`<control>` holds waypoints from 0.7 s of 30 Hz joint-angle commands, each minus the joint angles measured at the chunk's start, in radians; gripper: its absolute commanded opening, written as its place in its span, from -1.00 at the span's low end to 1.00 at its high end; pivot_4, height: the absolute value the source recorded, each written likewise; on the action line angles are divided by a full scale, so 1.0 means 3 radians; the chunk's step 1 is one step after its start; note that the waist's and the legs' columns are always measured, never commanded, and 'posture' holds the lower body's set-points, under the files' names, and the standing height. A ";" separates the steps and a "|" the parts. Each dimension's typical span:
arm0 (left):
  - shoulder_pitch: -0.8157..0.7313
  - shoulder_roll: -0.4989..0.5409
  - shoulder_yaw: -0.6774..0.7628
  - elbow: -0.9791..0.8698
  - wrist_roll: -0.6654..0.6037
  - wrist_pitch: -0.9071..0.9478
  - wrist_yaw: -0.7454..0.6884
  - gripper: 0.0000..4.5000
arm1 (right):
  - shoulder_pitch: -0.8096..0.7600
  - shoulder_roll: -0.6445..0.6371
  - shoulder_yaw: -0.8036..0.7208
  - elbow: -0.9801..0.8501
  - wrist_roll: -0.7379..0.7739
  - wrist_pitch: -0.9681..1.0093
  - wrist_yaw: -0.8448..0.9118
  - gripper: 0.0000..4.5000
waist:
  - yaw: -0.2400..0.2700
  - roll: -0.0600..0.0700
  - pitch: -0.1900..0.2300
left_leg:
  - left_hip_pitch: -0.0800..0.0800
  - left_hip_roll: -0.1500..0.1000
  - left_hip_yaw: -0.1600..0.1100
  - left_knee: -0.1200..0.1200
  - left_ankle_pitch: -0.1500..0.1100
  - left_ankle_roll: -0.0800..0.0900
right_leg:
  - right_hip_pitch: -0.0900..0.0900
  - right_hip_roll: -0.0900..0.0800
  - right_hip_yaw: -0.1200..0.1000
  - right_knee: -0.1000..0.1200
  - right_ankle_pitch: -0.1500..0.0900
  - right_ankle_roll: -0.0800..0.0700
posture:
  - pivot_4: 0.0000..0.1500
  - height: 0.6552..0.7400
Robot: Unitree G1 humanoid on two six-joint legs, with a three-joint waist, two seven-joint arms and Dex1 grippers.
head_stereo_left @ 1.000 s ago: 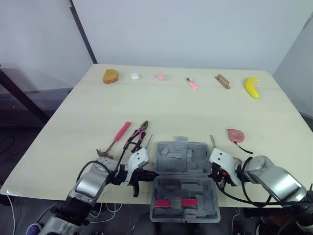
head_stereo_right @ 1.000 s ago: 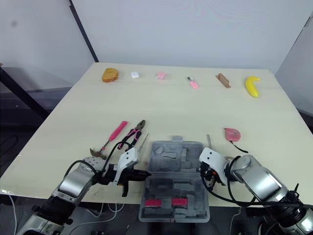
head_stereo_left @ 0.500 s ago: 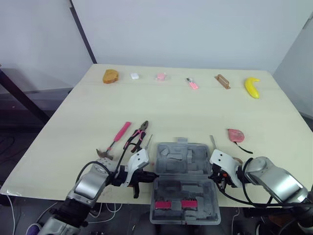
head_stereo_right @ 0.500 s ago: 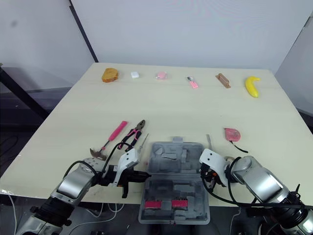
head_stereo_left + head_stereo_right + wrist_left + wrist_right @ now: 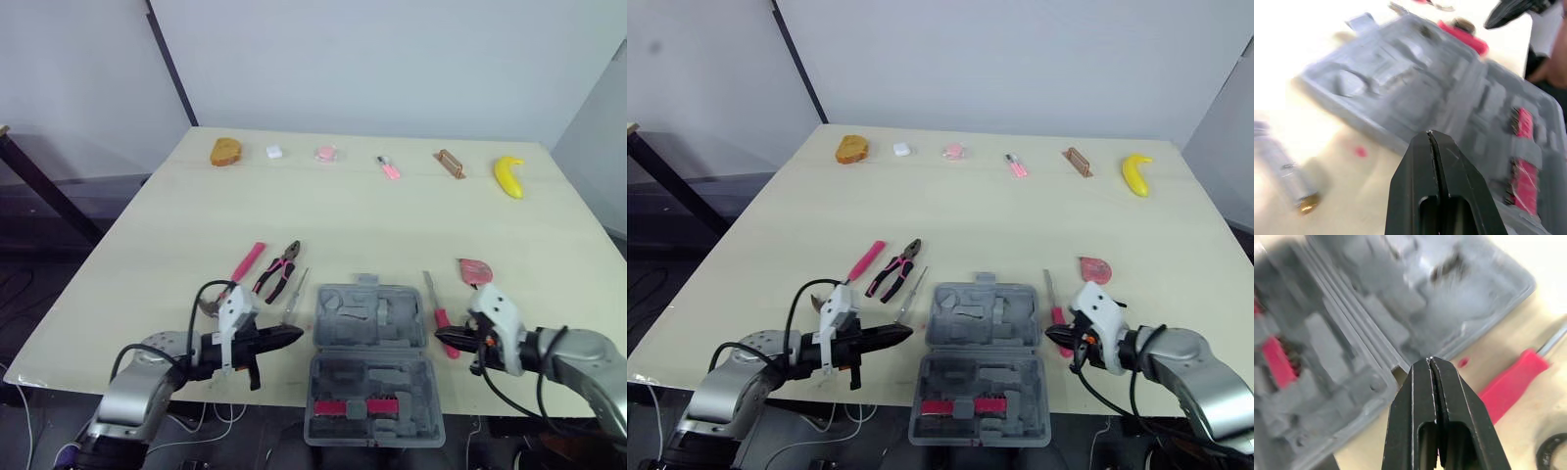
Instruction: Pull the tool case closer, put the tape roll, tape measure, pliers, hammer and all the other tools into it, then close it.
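Your left claw (image 5: 297,334) is pressed together and holds nothing. Its tips sit low over the table (image 5: 392,215) and point at the left wall of the open tool case (image 5: 338,323), stopping just short of it. Your right claw (image 5: 441,336) is also pressed together and empty. Its tips point at the case's right wall from the other side, so the case lies flat between the 2 claws.

Both halves of the case are gray. The half nearer you reaches past the table's front edge and holds 2 pink pieces (image 5: 353,406).

Just beside the right claw's tips, on the side away from the case, lies the red handle of a screwdriver (image 5: 1508,384), with its shaft pointing away from you. Farther out beyond that claw is the pink tape measure (image 5: 474,269), well apart from the case.

Just beyond the left claw's tips lies a slim silver screwdriver (image 5: 294,297). The pink-handled pliers (image 5: 277,269) lie right past it. The hammer (image 5: 245,264) lies to that claw's outer side, with its pink handle angled away and its head (image 5: 209,304) near the wrist. All 5 tools are outside the case.
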 commanded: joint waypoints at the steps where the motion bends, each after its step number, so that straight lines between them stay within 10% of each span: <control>1: 0.0088 -0.0134 0.0358 -0.0158 -0.0252 -0.0056 0.0245 -1.00 | 0.0272 0.0344 -0.0483 -0.0149 0.0279 -0.0591 -0.0023 -0.98 | 0.0000 0.0000 0.0000 | 0.0001 0.0000 -0.0004 0.0000 0.0000 0.0000 | 0.0001 0.0001 -0.0001 0.0001 0.0000 0.0000 | 1.00 1.00; 7: 0.0512 -0.0303 0.0919 -0.0173 -0.0557 -0.0099 0.0500 -0.64 | 0.0665 0.0637 -0.0906 0.0004 0.0418 -0.1290 0.0084 -0.63 | -0.0026 0.0000 0.0000 | 0.0010 0.0000 -0.0018 0.0000 0.0000 0.0000 | 0.0013 0.0000 -0.0004 -0.0001 0.0000 0.0000 | 1.00 1.00; 15: 0.1043 -0.0251 0.1455 0.0148 -0.0585 -0.0284 0.0499 0.85 | 0.1520 0.0532 -0.1725 0.0554 0.0601 -0.1880 0.0603 0.93 | -0.0009 0.0000 0.0000 | 0.0042 -0.0001 -0.0020 -0.0008 -0.0005 0.0004 | 0.0047 -0.0007 -0.0012 -0.0010 -0.0009 -0.0013 | 1.00 1.00; 21: 0.1196 -0.0169 0.1537 0.0505 -0.0434 -0.0520 0.0414 0.93 | 0.1751 0.0370 -0.2053 0.1050 0.0684 -0.1967 0.0820 0.97 | -0.0031 -0.0003 -0.0004 | 0.0060 0.0000 -0.0013 -0.0029 -0.0006 0.0005 | 0.0051 -0.0010 -0.0006 -0.0020 -0.0017 -0.0026 | 1.00 1.00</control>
